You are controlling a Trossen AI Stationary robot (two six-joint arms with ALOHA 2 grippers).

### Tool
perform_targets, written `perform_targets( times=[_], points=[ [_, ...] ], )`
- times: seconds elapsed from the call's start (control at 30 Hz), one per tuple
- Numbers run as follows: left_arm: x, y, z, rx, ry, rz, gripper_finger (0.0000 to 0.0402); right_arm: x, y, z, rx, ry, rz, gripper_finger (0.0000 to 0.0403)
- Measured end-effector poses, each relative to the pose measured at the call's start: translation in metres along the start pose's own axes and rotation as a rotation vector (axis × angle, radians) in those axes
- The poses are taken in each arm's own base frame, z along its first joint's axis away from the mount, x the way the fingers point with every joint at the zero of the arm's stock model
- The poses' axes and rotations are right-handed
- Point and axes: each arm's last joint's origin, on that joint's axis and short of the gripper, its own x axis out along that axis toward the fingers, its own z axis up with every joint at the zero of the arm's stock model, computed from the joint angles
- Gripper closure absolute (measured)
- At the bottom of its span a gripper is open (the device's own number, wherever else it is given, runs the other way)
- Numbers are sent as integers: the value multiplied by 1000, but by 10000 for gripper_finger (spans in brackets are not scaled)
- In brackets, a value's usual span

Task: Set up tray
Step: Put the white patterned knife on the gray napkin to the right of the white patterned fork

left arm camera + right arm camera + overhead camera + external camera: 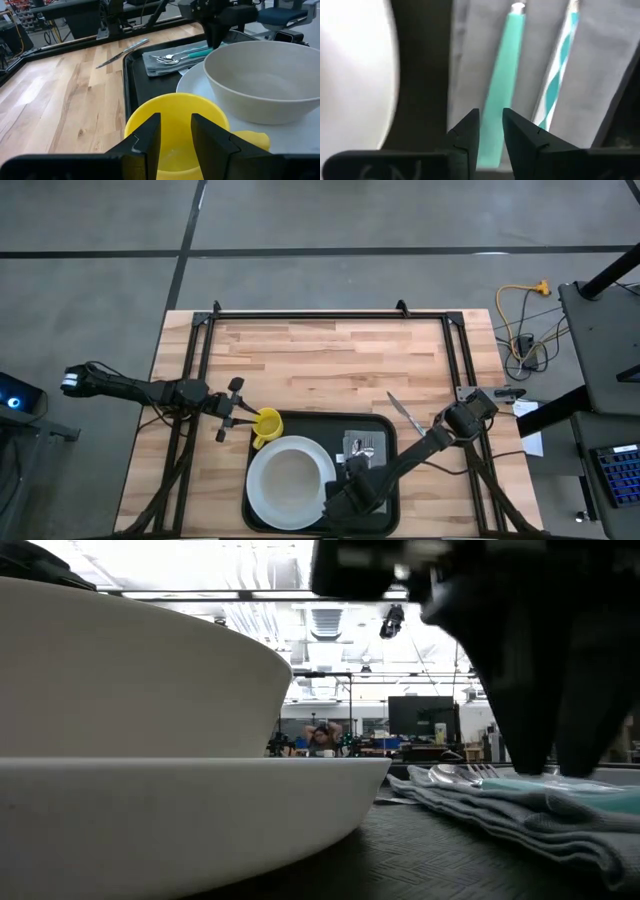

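A black tray (385,428) lies at the table's near edge. It carries a white plate (262,502) with a white bowl (295,475) on it, and a grey napkin (362,448) on which a spoon and a fork lie. A yellow cup (267,424) is at the tray's far left corner, and my left gripper (248,420) reaches it from the left with its fingers close together. My right gripper (355,470) points down over the napkin, part open just above a teal handle (502,75). A teal-and-white striped handle (557,80) lies beside that one. My left gripper (175,130) has its two fingers (150,135) close together at the yellow cup's near rim (132,122), coming level from the table's left. The fingers hide the place of contact, so the hold cannot be told. The cup is upright, its handle (250,137) off to one side. My right gripper (490,127) has its two fingers just above the teal handle (489,137), not holding it, pointing down, with the fingers across the handle. The handle lies flat on the grey napkin (520,810).
A table knife (405,413) lies on the bare wood just beyond the tray's far right corner. Black frame rails run along the table's far edge and both sides. The far half of the wooden table (330,355) has free room. A person sits in the room beyond.
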Motion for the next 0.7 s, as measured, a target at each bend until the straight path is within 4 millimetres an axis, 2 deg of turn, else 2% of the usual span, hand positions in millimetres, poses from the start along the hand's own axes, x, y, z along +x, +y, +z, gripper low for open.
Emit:
perform_targets(
  times=[0.23, 0.53, 0.7],
  points=[
    [0, 0, 0, 0, 0, 0, 307, -20, 9, 6, -118, 26, 19, 335],
    [0, 0, 0, 0, 0, 0, 307, -44, 22, 22, -227, 38, 60, 322],
    [0, 0, 0, 0, -1, 0, 307, -48, 32, 41, -380, -113, 109, 316]
  ],
)
